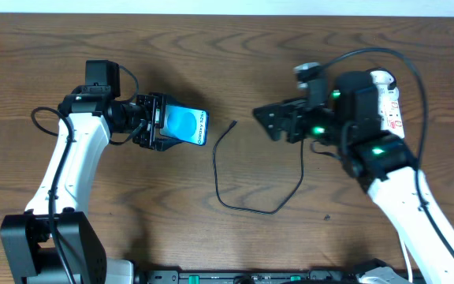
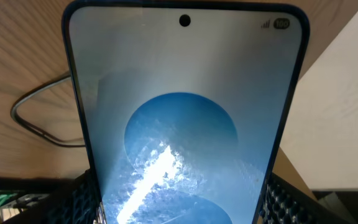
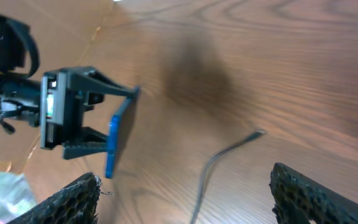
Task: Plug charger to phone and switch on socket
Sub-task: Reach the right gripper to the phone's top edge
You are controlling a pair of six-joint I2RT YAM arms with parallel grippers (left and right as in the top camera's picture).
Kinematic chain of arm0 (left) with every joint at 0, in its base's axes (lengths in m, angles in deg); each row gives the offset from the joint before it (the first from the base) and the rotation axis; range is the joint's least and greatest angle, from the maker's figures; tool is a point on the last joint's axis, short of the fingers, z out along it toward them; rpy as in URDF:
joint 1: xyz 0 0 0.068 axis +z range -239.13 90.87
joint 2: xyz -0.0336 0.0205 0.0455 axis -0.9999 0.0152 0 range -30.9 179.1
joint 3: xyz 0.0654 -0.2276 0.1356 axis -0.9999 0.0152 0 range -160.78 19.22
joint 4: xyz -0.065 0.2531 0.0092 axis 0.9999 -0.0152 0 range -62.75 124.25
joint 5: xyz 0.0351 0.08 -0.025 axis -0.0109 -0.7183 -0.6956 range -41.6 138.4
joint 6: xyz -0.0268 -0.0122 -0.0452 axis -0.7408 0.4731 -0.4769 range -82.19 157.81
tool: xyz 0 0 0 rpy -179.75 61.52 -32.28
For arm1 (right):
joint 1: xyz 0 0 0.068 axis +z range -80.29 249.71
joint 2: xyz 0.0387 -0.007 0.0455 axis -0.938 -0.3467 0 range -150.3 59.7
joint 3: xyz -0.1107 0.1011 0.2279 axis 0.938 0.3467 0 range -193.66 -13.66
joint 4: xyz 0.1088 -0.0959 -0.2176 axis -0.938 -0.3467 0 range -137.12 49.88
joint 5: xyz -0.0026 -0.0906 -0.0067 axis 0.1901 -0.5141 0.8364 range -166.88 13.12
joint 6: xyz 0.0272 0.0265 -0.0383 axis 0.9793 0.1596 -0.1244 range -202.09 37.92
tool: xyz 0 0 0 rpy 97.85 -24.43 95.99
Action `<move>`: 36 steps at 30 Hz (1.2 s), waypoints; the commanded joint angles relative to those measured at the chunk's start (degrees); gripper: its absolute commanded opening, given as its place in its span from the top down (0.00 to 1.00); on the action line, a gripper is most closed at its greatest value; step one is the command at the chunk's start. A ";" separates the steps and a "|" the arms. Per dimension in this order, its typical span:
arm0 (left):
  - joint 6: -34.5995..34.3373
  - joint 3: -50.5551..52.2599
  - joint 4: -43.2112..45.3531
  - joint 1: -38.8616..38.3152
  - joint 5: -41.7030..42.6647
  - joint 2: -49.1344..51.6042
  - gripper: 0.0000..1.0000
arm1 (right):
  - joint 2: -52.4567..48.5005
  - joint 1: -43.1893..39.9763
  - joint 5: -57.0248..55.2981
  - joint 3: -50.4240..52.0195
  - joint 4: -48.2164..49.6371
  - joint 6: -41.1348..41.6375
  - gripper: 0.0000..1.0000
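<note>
Two arms face each other across the wooden worktop [image 1: 211, 47]. The left jaws are clamped on one end of the phone [image 1: 186, 125], its blue screen lit and its free end pointing toward the right arm. The right jaws stand wide and empty. The charger [image 1: 215, 170] lies looped on the wood, its connector tip between the phone and the right jaws. The socket [image 1: 390, 106] sits behind the right arm, partly hidden.

Left gripper [image 1: 161, 123] tight on the phone [image 1: 189, 125] — right gripper [image 1: 267, 124] wide open, pointed toward it.
</note>
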 commanded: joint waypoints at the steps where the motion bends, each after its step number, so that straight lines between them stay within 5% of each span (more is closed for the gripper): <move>1: -0.70 -1.75 0.09 0.33 -0.33 -1.31 0.30 | -3.50 4.42 -1.14 0.70 3.37 4.28 0.15; 19: -0.70 -1.75 0.07 0.28 -1.36 -1.31 0.30 | -18.75 17.07 -5.14 0.70 24.85 17.46 0.26; 36: -0.70 -1.70 0.07 0.28 -1.38 -1.31 0.30 | -22.45 22.40 -12.66 0.70 28.94 18.73 0.45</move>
